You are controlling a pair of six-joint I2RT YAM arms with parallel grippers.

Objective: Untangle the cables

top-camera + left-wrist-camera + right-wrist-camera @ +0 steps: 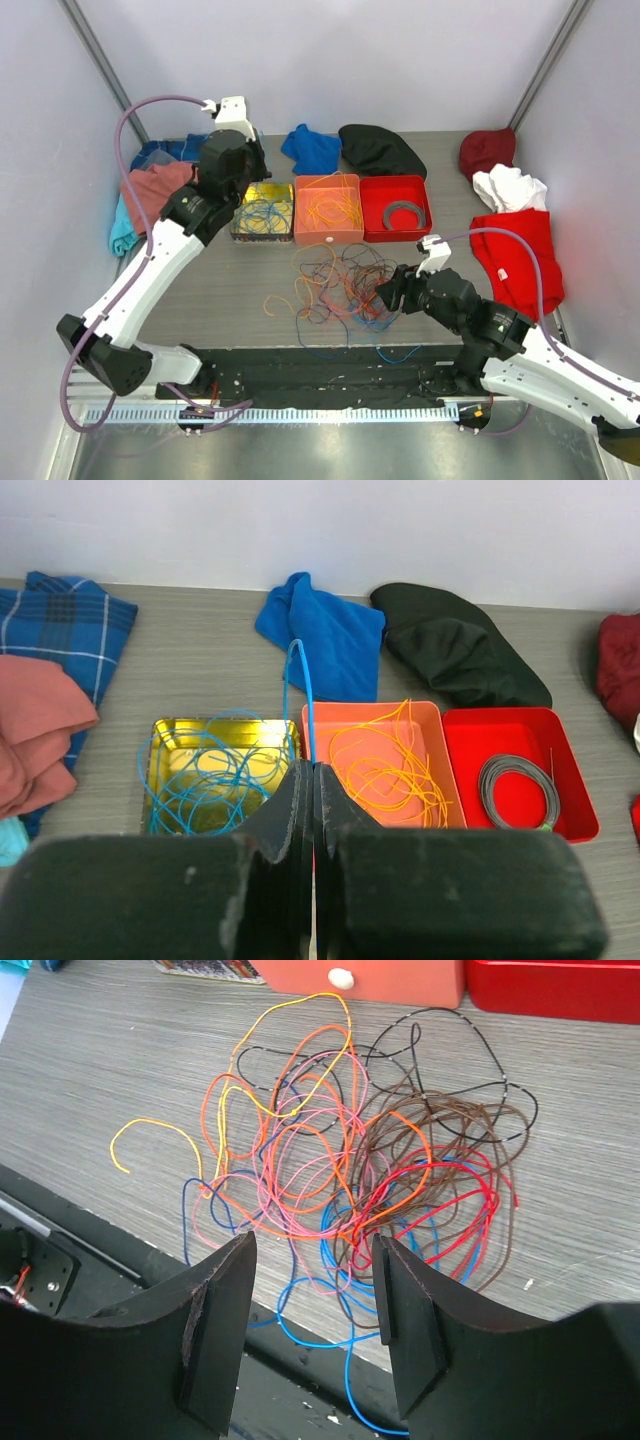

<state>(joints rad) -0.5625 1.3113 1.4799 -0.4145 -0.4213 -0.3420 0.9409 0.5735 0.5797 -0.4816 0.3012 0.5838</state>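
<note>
1. The tangle of cables [340,285] lies on the table in the lower middle of the overhead view, just below the orange tray [328,239].
2. The left gripper [312,772] is pinched closed on a blue cable [300,680]. It arches up and back towards the yellow tray [220,722], where more blue strands lie.
3. The right gripper [312,1250] hangs over the near edge of the tangle, jaws spread apart and holding nothing.

Robot lab cell, white panel walls [330,60], metal corner posts [97,52], grey table [225,278]
</note>
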